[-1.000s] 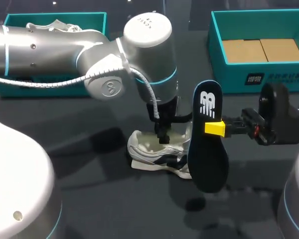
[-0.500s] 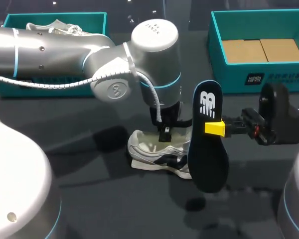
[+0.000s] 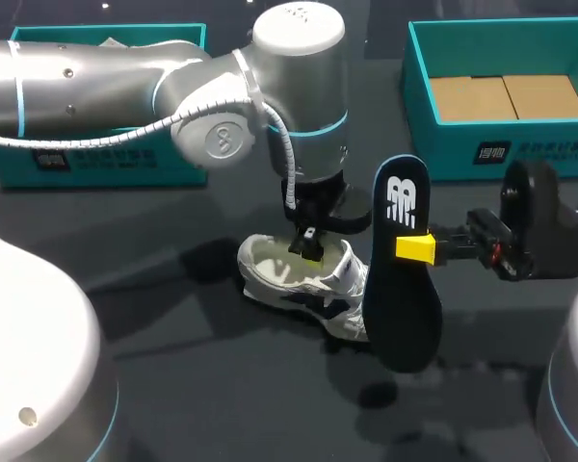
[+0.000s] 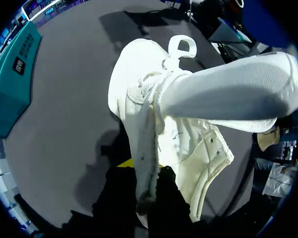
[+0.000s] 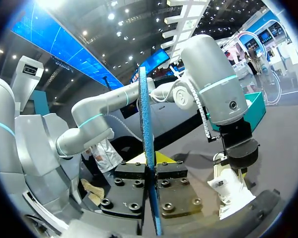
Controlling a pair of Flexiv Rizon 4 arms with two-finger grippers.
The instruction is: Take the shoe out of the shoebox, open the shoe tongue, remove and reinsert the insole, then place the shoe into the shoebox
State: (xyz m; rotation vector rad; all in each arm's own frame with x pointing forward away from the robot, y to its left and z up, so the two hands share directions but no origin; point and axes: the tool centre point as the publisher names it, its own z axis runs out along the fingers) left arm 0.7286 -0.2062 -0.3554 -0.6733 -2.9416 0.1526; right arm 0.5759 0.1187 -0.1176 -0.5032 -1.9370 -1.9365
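Observation:
A white and navy shoe (image 3: 289, 279) lies at the table's middle, tilted. My left gripper (image 3: 308, 245) comes down from above and is shut on the edge of its opening. In the left wrist view the shoe (image 4: 188, 99) fills the space ahead, and its side wall passes between the dark fingers of the gripper (image 4: 149, 183). My right gripper (image 3: 416, 247) is shut on a dark blue insole (image 3: 400, 308), held upright just right of the shoe. The right wrist view has the insole (image 5: 146, 148) edge-on between the fingers of that gripper (image 5: 151, 168), with the shoe (image 5: 228, 186) beyond.
A teal shoebox (image 3: 96, 159) stands at the back left, largely hidden behind my left arm. A second teal box (image 3: 424, 106) with cardboard inside stands at the back right. The dark tabletop (image 3: 222, 385) stretches in front of the shoe.
My left gripper has shut on the rim of the shoe's opening and risen a little. The shoe has tipped and its heel has shifted left. The right arm and insole have not moved.

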